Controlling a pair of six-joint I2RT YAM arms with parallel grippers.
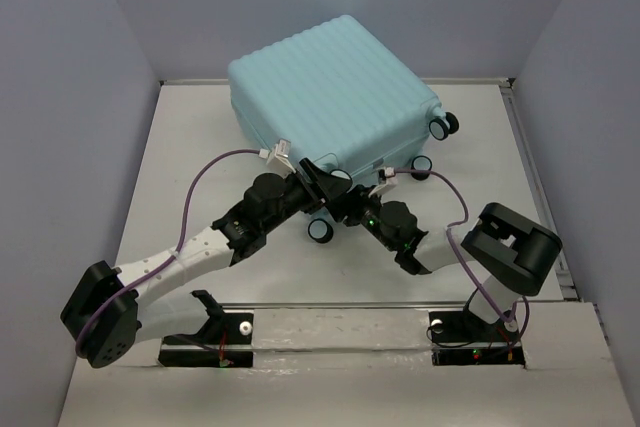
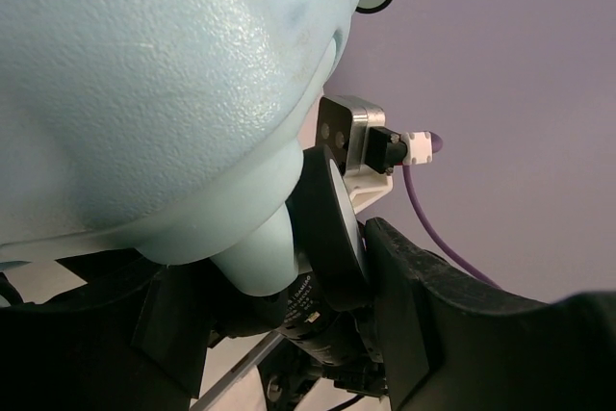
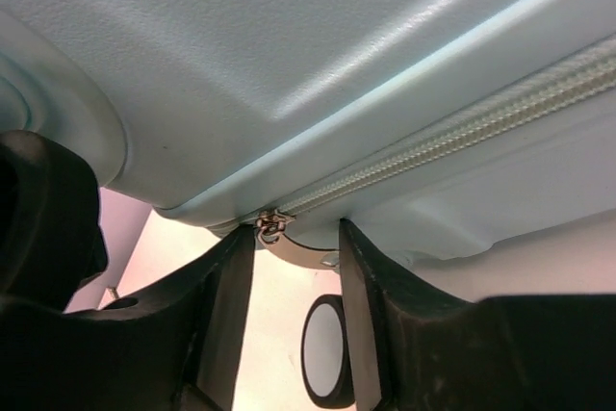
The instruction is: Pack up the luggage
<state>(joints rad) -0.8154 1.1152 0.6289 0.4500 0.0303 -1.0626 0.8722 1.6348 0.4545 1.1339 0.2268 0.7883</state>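
2 shells of the luggage point(image 1: 335, 87) lie shut; we judge zipping nearly done. Right gripper point(image 3: 296, 286) stands parted about the zipper pull point(image 3: 298, 249); left gripper point(image 2: 279, 271) straddles a wheel point(image 2: 332, 223), and we cannot tell whether it grips.

Luggage point(image 1: 330, 87) fills table point(image 1: 180, 197) middle; bare strips either side; wheel point(image 1: 321, 231) juts forward.

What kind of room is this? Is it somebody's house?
Probably a robot test booth, not a house: plain grey walls box in a white table, two robot arms bolted at its edge.
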